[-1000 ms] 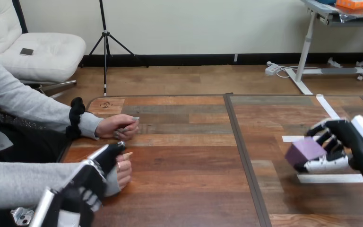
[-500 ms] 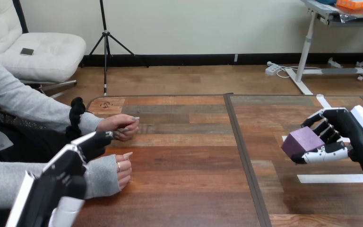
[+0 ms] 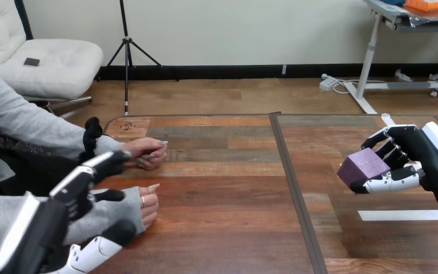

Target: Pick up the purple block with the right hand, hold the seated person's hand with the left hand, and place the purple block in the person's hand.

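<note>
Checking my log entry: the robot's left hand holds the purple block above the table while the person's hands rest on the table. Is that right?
Not quite. The head view shows the right hand, not the left, holding the purple block. The rest stands: the block is above the table, and the person's hands rest on it.

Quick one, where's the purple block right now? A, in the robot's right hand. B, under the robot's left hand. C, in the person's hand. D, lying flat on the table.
A: the right hand has its fingers and thumb curled round the purple block, at the view's right.
</note>
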